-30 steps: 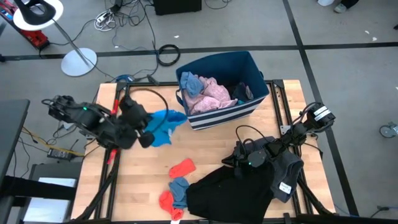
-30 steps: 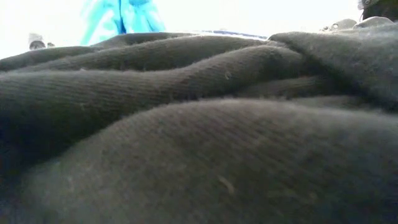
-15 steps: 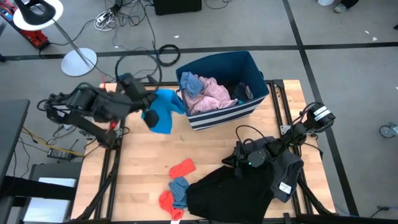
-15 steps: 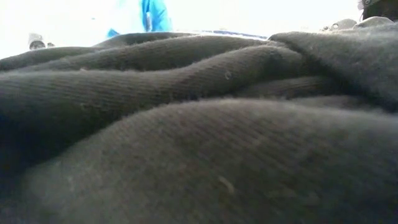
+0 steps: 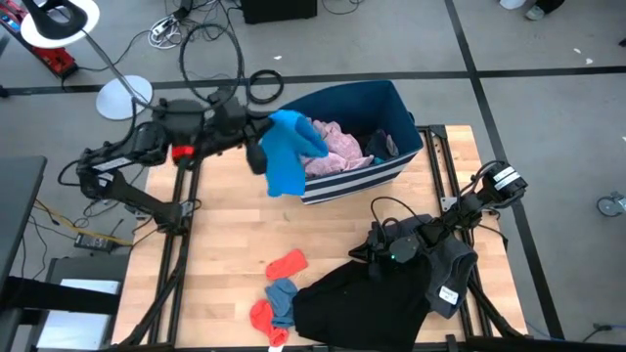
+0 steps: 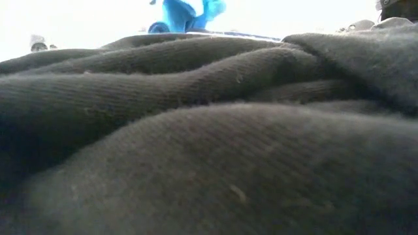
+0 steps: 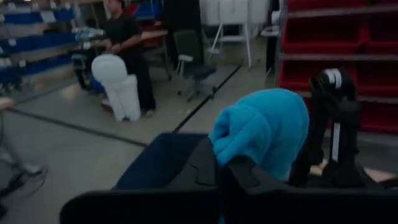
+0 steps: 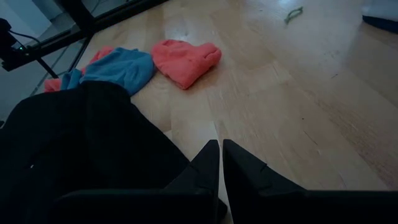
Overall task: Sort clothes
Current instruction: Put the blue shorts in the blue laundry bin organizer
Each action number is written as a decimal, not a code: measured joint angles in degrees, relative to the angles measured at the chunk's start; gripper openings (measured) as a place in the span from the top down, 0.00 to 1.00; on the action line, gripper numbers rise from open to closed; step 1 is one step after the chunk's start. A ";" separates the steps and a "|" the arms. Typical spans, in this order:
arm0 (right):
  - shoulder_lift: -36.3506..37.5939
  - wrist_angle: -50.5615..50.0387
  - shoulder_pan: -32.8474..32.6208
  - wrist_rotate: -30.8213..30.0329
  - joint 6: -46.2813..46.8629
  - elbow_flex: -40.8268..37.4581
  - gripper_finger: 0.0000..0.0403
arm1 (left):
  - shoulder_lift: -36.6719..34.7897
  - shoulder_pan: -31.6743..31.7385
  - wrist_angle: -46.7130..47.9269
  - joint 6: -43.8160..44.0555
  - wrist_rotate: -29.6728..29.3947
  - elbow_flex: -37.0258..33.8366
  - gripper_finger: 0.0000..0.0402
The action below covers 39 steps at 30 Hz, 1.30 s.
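Because the left gripper (image 5: pixel 262 147) is clenched on the bright blue garment (image 5: pixel 286 156), which dangles below it beside the navy bin (image 5: pixel 391 98)'s near rim, an early release could drop it outside.

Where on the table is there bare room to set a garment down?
Bare wood lies left of the navy bin, above the red sock. A narrower strip runs between bin and right gripper. The front edge is crowded: socks, black garment, grey garment.
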<state>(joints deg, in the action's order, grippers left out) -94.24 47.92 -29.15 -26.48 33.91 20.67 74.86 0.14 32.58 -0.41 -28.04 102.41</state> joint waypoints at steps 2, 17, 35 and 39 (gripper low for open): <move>0.00 0.00 0.02 -0.02 0.00 0.00 0.94 | 1.12 2.01 -3.49 -1.03 2.58 0.00 1.00; 0.01 -0.02 0.00 0.00 -0.55 0.02 0.94 | 13.41 14.64 -40.76 -3.91 22.40 -0.02 1.00; 0.00 -0.04 0.00 0.00 -1.09 0.02 0.94 | 33.40 21.15 -40.24 6.23 33.88 -0.09 1.00; 0.00 -0.07 0.01 0.00 -1.09 0.02 0.94 | 36.15 21.99 -30.85 6.72 34.40 -0.09 1.00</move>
<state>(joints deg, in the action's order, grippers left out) -94.24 47.86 -29.14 -26.48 32.82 20.69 111.01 22.13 1.72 6.30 6.36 102.32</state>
